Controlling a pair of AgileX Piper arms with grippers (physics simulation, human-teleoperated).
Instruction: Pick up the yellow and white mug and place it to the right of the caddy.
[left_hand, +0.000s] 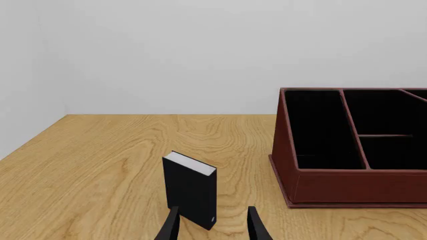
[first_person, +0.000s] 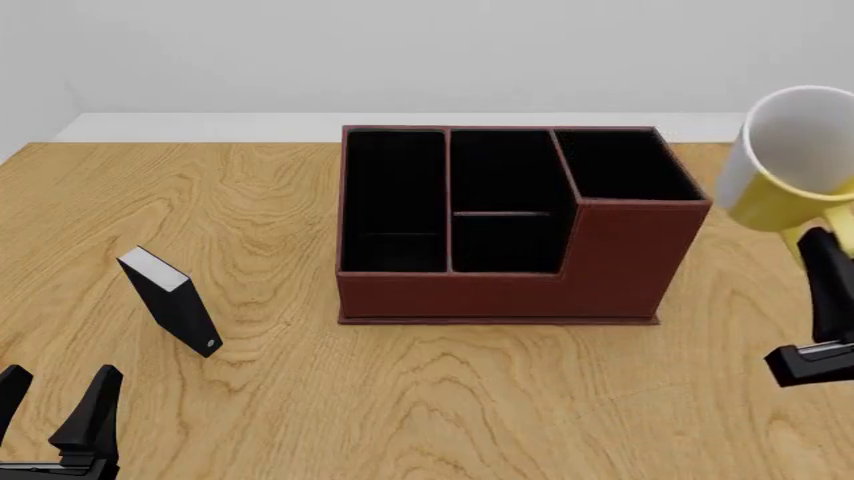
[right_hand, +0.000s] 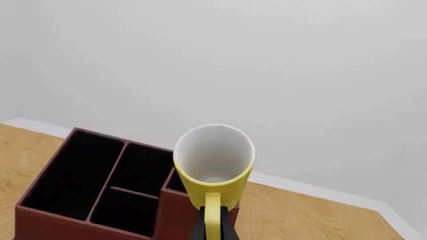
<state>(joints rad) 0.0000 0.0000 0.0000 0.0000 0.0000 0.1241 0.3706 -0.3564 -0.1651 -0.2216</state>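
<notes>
The yellow and white mug (first_person: 798, 150) hangs in the air just right of the caddy's taller end, tipped so its white inside faces the front camera. My right gripper (first_person: 830, 240) is shut on its yellow handle (right_hand: 212, 212), with the mug (right_hand: 213, 160) above the fingers. The reddish-brown caddy (first_person: 534, 285) with black-lined compartments stands mid-table; it also shows in the wrist views, caddy (left_hand: 353, 185) and caddy (right_hand: 177, 212). My left gripper (first_person: 54, 415) is open and low at the near left, far from the mug.
A small black box with a white edge (first_person: 174, 300) stands upright left of the caddy. In the left wrist view this box (left_hand: 190, 190) is just beyond my open fingers (left_hand: 173, 225). The wooden table (first_person: 441, 400) meets a white wall at the back.
</notes>
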